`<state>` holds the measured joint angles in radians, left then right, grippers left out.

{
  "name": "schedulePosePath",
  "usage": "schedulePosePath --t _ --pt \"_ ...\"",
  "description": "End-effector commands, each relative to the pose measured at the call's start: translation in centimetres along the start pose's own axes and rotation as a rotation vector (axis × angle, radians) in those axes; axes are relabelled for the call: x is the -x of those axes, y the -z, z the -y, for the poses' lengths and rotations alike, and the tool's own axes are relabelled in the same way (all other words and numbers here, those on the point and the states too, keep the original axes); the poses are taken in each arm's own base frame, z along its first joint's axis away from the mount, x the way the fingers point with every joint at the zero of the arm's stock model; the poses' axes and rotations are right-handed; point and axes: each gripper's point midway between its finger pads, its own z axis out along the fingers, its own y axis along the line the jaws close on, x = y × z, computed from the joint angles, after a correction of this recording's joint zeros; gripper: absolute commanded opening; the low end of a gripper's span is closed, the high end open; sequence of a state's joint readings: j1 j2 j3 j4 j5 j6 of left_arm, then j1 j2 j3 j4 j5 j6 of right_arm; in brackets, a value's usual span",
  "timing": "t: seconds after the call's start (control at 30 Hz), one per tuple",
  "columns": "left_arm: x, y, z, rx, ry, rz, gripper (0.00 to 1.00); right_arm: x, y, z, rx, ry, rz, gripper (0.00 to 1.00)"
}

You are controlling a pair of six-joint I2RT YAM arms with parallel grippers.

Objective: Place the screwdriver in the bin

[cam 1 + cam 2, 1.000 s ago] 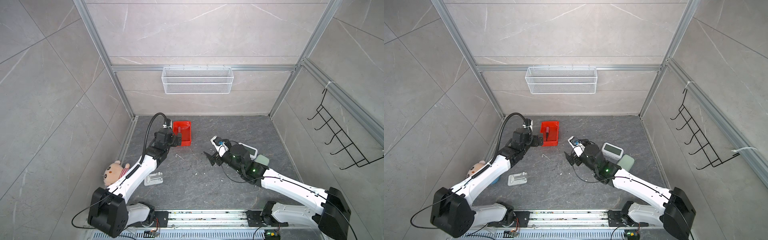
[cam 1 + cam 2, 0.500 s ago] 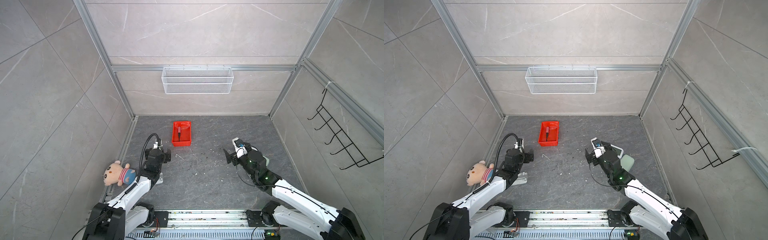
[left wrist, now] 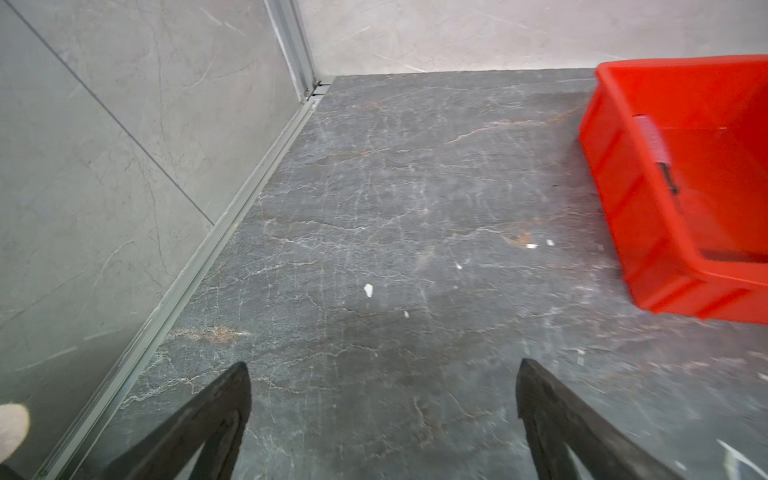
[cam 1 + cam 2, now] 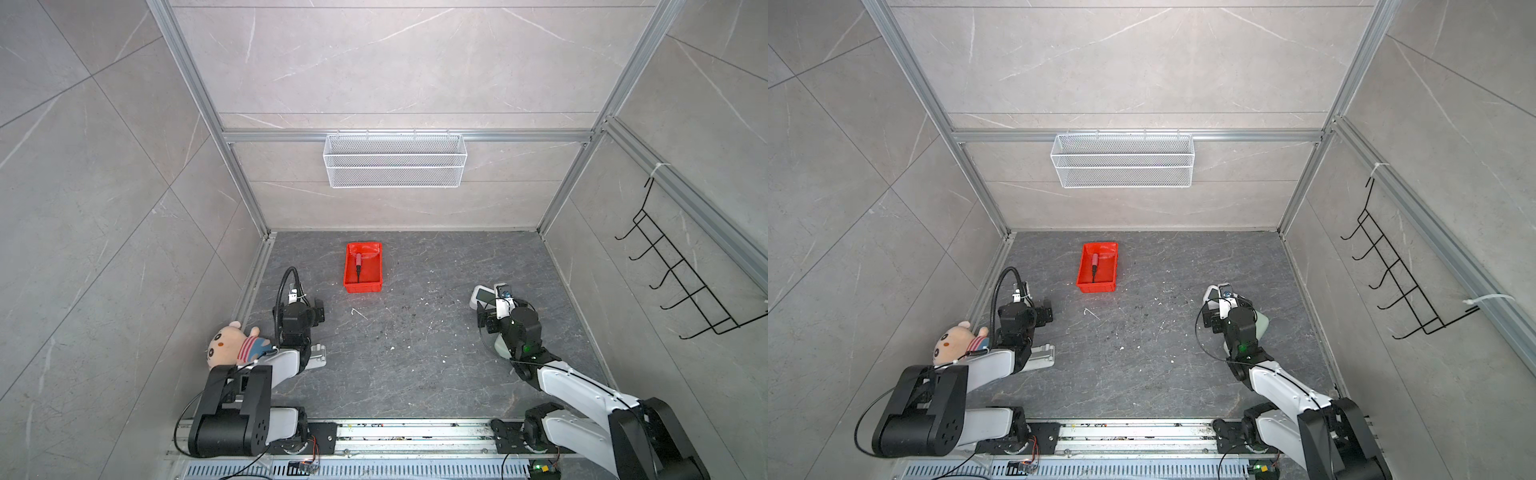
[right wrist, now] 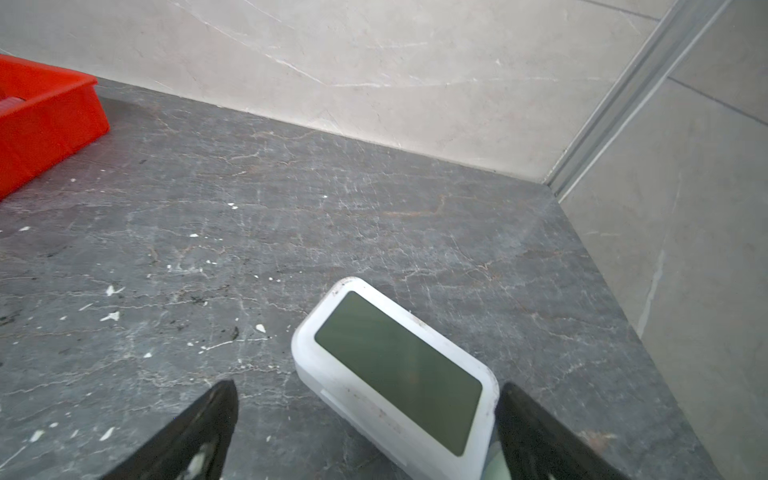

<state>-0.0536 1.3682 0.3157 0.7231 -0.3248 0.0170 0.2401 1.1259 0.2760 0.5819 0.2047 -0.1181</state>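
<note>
Both arms have drawn back toward the near edge of the surface. The left pincer and the right pincer are released and empty. The screwdriver lies inside the bin near the far edge, so the task seems finished.

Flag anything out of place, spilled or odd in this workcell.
White flecks and dark crumbs litter the table between the arms. A plush toy lies pressed against the left arm by the side wall. The screwdriver lies lengthwise in the bin, nothing wrong there.
</note>
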Motion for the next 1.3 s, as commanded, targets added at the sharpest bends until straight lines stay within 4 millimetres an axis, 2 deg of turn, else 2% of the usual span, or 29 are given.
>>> schedulePosePath --t 0.0,0.07,0.23,0.33,0.47,0.5,0.57,1.27 --pt "1.4 -0.7 0.5 -0.033 0.039 0.099 1.00 0.5 -0.6 0.6 0.018 -0.076 0.063 0.99" --pt "0.8 -1.3 0.7 -0.040 0.035 0.090 1.00 0.1 -1.1 1.2 0.016 -0.102 0.065 0.99" --pt "0.8 -2.1 0.5 -0.075 0.063 0.053 1.00 0.1 -2.7 1.7 0.080 -0.151 0.023 0.99" --pt "0.6 -2.4 0.4 -0.109 0.085 0.032 1.00 0.0 -3.3 1.9 0.097 -0.189 0.056 0.99" --pt "0.5 -2.4 0.3 -0.109 0.084 0.025 1.00 -1.8 -5.0 1.1 0.128 -0.185 0.020 0.99" --pt "0.5 -2.4 0.3 -0.108 0.085 0.025 1.00 -1.6 -5.4 0.9 0.140 -0.191 0.031 0.99" --pt "0.5 -2.4 0.3 -0.107 0.084 0.027 1.00 -1.9 -5.4 0.7 0.154 -0.176 -0.011 0.99" --pt "0.5 -2.3 0.2 -0.103 0.085 0.029 1.00 -1.8 -5.7 0.9 0.134 -0.169 -0.011 0.99"
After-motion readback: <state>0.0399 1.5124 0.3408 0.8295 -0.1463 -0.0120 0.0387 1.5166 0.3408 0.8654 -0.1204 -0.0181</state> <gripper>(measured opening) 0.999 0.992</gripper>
